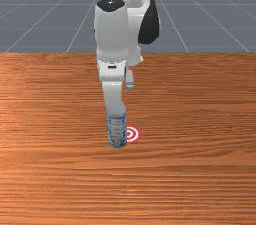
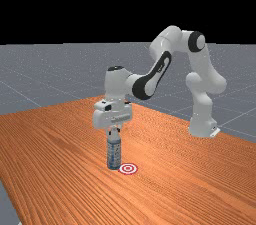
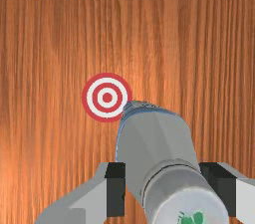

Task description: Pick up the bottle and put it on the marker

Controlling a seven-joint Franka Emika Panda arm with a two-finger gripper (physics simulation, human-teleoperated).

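Note:
In the front view my gripper is above a blue-and-white bottle, its fingers out of sight behind the hand. The far view has the gripper at the top of the upright bottle. Seen from the wrist, the gripper is shut on the bottle near its neck, one dark pad on each side. The round red-and-white marker lies flat beside the bottle's lower end; the bottle partly covers the marker in the front view. Whether the base touches the table cannot be told.
The wooden table extends around the bottle and marker. In the far view the arm's base stands at the right, and the forearm reaches over the table from there.

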